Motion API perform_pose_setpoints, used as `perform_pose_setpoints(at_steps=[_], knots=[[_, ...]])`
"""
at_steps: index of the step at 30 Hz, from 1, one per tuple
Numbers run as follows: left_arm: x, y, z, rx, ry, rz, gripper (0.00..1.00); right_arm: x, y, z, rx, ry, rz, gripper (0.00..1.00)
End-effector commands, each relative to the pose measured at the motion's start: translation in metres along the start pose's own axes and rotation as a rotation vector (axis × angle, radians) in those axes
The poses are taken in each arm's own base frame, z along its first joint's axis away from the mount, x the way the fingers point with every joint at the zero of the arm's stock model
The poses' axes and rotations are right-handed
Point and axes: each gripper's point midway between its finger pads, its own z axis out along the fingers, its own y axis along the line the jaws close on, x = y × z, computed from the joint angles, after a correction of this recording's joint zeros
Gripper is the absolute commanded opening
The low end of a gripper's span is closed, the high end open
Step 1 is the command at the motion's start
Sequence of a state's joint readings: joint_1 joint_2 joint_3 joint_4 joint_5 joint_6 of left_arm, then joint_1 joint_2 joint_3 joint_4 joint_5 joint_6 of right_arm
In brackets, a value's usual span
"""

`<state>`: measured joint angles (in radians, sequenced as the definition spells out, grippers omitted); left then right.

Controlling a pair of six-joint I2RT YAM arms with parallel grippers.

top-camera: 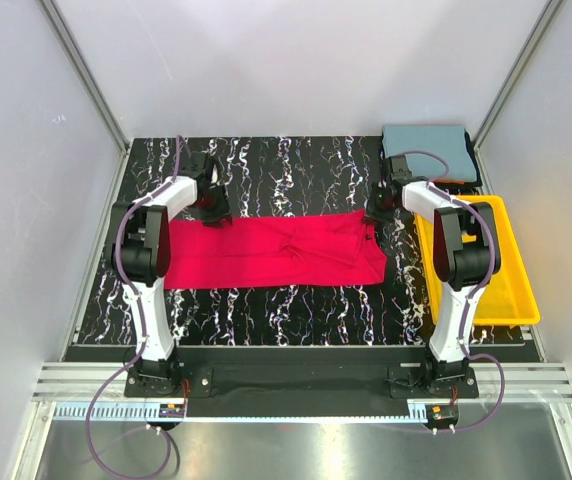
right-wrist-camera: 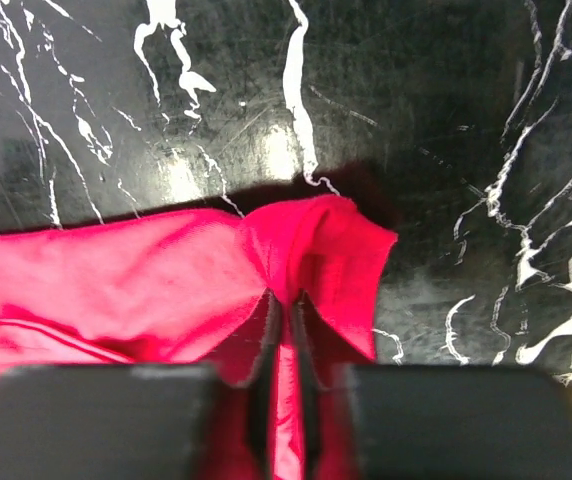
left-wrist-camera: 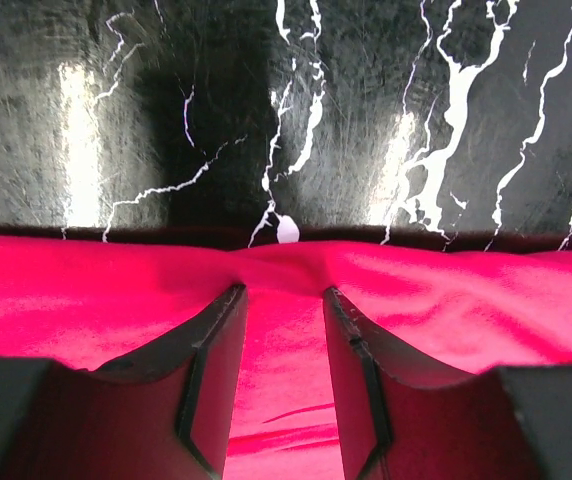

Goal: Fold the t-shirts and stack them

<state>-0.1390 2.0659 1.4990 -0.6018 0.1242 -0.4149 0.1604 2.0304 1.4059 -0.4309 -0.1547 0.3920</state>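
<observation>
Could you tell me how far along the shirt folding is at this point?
Done: the grey-blue t-shirt lies folded at the table's far right corner. In hand: the red t-shirt lies as a long band; the right gripper pinches its far right corner, and the left gripper straddles its far edge, open. Left: finishing its folds and stacking it.

Top camera looks down from behind — wrist cameras close on shared red shirt (top-camera: 276, 252).
</observation>
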Motion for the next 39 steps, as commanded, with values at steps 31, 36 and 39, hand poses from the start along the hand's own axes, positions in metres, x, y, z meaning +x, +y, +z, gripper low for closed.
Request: perform_pose_setpoints(at_steps=[31, 36, 39], knots=[[-0.029, -0.007, -0.032, -0.005, -0.012, 0.030, 0.53, -0.035, -0.002, -0.058, 0.029, -0.211, 0.101, 0.40], [-0.025, -0.009, -0.041, 0.014, -0.014, 0.033, 0.53, -0.042, 0.003, -0.065, 0.031, -0.215, 0.086, 0.39], [-0.019, -0.006, -0.037, 0.009, 0.007, 0.039, 0.54, -0.051, 0.013, -0.070, -0.003, -0.219, 0.086, 0.37]])
